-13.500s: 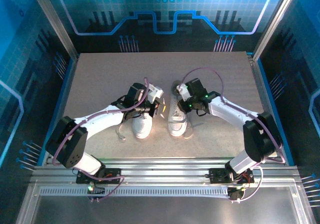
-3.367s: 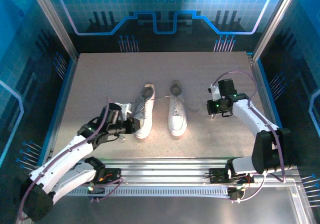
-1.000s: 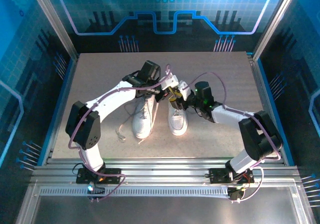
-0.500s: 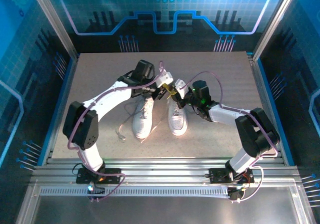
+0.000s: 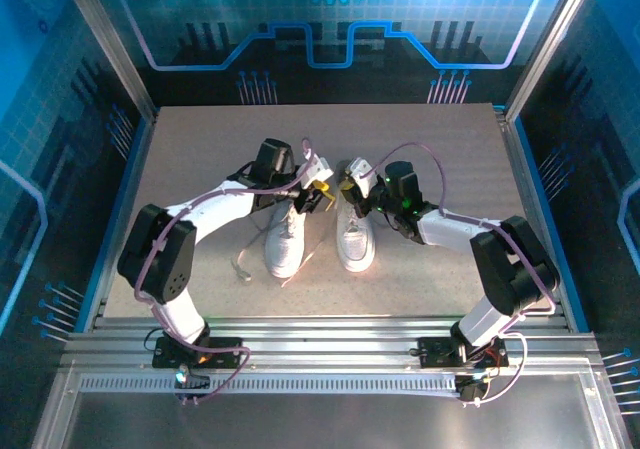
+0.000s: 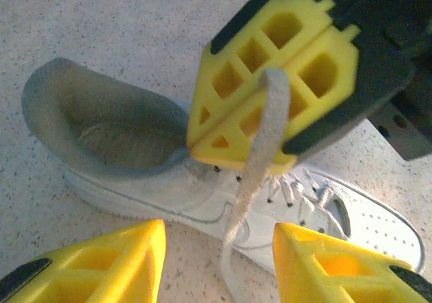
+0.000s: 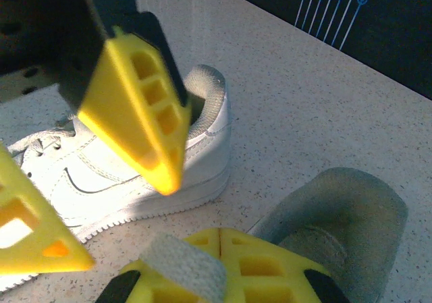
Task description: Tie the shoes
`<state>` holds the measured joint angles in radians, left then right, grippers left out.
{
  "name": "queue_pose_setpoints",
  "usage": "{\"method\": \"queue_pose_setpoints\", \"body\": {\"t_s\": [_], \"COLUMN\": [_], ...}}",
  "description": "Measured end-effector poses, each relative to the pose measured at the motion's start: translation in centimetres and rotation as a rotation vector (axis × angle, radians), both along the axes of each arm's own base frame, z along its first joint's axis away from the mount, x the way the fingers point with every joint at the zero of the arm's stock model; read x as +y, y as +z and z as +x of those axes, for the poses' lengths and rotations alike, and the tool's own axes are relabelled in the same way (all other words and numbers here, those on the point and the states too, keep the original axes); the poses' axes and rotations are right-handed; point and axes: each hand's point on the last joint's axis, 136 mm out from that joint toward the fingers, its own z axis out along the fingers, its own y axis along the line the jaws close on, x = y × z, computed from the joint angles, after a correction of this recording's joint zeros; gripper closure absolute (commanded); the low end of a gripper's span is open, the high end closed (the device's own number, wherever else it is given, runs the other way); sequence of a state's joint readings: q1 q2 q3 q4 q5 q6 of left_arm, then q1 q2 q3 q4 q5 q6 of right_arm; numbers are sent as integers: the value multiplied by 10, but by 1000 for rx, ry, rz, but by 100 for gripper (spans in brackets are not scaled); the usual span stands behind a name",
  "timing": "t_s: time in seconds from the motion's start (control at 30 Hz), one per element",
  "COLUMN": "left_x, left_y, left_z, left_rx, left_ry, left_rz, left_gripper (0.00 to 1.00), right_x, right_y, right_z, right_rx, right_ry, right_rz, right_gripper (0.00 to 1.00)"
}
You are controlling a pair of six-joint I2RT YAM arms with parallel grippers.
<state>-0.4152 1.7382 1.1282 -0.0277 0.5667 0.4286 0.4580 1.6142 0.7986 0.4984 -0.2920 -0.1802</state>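
The left tool (image 6: 217,230) sits nearest in its own wrist view, released, its two yellow fingers (image 6: 101,259) spread wide and gripping nothing. A flat white lace (image 6: 253,175) drops into the gap between them, clear of both. Just behind, the right tool (image 6: 270,94) is clenched on the upper end of that lace, its jaws pressed flat together. Beyond it the right shoe (image 6: 155,198) rests on its sole on the speckled desk (image 6: 135,26), grey opening facing up. Seen from above, the two shoes stand side by side near the middle of the desk, toes toward the arm bases, the left shoe (image 5: 284,247) just beside the right. Both tools meet over their heel ends.
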Motion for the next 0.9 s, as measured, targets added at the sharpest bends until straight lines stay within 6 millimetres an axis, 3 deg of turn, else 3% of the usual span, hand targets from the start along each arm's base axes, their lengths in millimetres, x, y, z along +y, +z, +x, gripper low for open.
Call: {"method": "queue_pose_setpoints", "body": {"t_s": [0.47, 0.53, 0.67, 0.8, 0.9], "left_x": [-17, -19, -21, -17, -9], "left_y": [-27, -27, -25, -28, -20], "left_z": [6, 4, 2, -1, -5], "left_rx": [59, 60, 72, 76, 76], "left_ry": [-22, -31, -36, -33, -21], "left_rz": [-55, -59, -72, -69, -67], "left_gripper": [60, 67, 100, 100, 100], "right_x": [0, 0, 0, -1, -2], "right_y": [-1, -1, -1, -1, 1], "right_z": [0, 0, 0, 0, -1], "right_rx": [8, 8, 9, 9, 16], "right_ry": [-3, -3, -3, -5, -11], "right_rz": [3, 3, 2, 2, 1], "right_gripper": [100, 100, 100, 100, 100]}}
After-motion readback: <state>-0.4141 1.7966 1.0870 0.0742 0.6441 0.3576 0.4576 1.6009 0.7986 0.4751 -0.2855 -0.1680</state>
